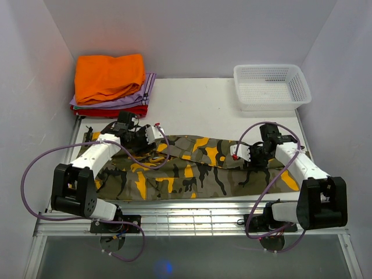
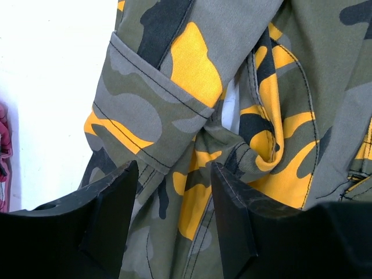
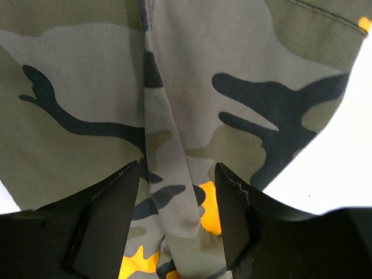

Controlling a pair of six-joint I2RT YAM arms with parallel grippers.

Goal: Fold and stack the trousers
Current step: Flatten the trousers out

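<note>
Top external view: the trousers (image 1: 192, 168) lie spread lengthwise across the near half of the white table (image 1: 197, 104), reaching from the left arm's side to the right arm's side, rumpled along their far edge. The left gripper (image 1: 156, 136) sits over that far edge towards the left end. The right gripper (image 1: 237, 158) sits over the same edge towards the right end. In the far left corner, well apart from the trousers, an orange folded garment (image 1: 109, 75) tops a stack of lilac and red folded clothes (image 1: 142, 96). A white basket (image 1: 270, 87) stands in the far right corner.

Left wrist view: the left gripper (image 2: 174, 174) is above the camouflage cloth (image 2: 157, 75). Its two black fingers (image 2: 110, 215) stand partly closed, and bunched fabric shows through the gap from one inner face to the other, but they are not clenched on the trousers. Just past the tips the cloth gathers into a twisted knot of creases. Bare table (image 2: 46, 75) shows to the left, with a sliver of the red clothes (image 2: 3, 145) at the frame's edge.

Right wrist view: the right gripper (image 3: 174, 174) is closing over a raised ridge of the trousers (image 3: 244, 70). The fold runs up from between the fingers (image 3: 235, 221) and touches neither yet, while the cloth slopes away on either side. White table (image 3: 349, 168) shows at the right.
</note>
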